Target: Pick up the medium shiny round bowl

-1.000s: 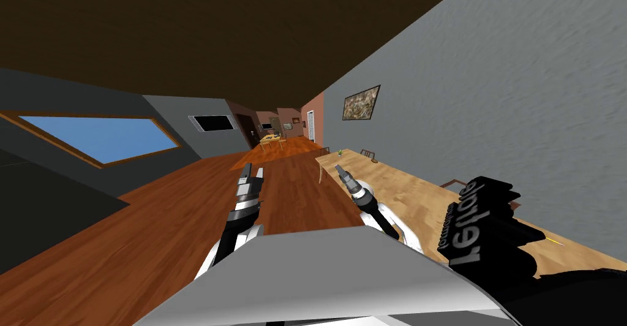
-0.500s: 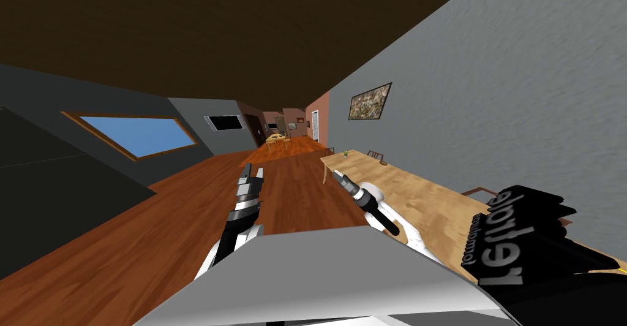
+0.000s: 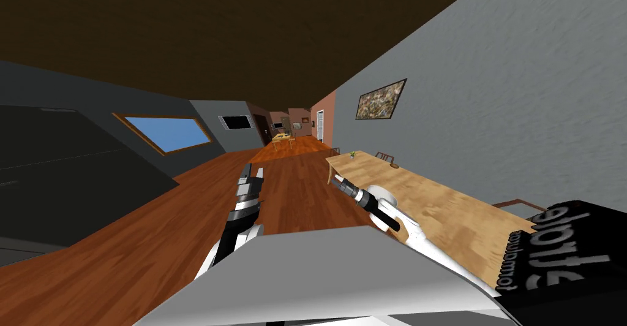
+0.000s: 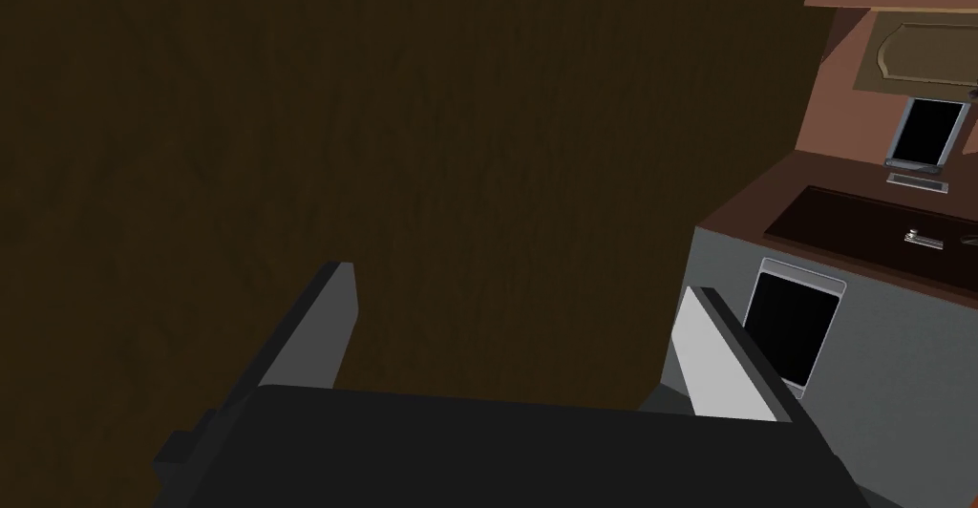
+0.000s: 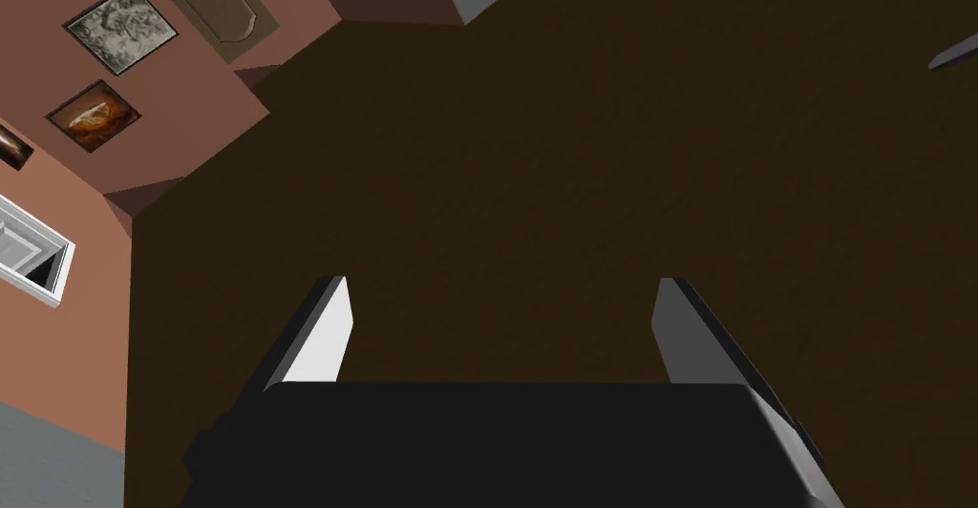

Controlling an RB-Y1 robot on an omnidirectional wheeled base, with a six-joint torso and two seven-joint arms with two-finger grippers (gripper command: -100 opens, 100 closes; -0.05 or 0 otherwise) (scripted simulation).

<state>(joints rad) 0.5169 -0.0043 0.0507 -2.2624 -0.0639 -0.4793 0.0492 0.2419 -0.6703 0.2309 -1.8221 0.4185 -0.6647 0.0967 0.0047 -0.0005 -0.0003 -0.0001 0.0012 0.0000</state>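
Pointing forward over the reddish wooden floor (image 3: 153, 236), both arms are seen side by side. The left gripper (image 3: 253, 170) is held above the open floor; in the left wrist view its fingers (image 4: 329, 326) are spread wide with nothing between them. The right gripper (image 3: 335, 176) is seen just beside the long edge of a light wooden desk (image 3: 441, 206), which runs along the grey wall on the right. The right gripper's fingers (image 5: 320, 335) are likewise spread apart and empty in the right wrist view.

On the desk, towards its far end and on the wall side, a small brownish round thing (image 3: 394, 166) is seen (too small to be told for certain as the bowl). It lies well apart from both grippers. A small green plant (image 3: 352, 154) stands at the far end of the desk. Two chair backs are seen between desk and wall, one near the far end (image 3: 384, 155) and one nearer (image 3: 517, 204). The near end of the desk is covered by a bulky black thing with raised grey lettering (image 3: 563, 255). A framed picture (image 3: 381, 100) is hung on the grey wall above the desk, and a window (image 3: 171, 131) is set in the dark wall on the left.
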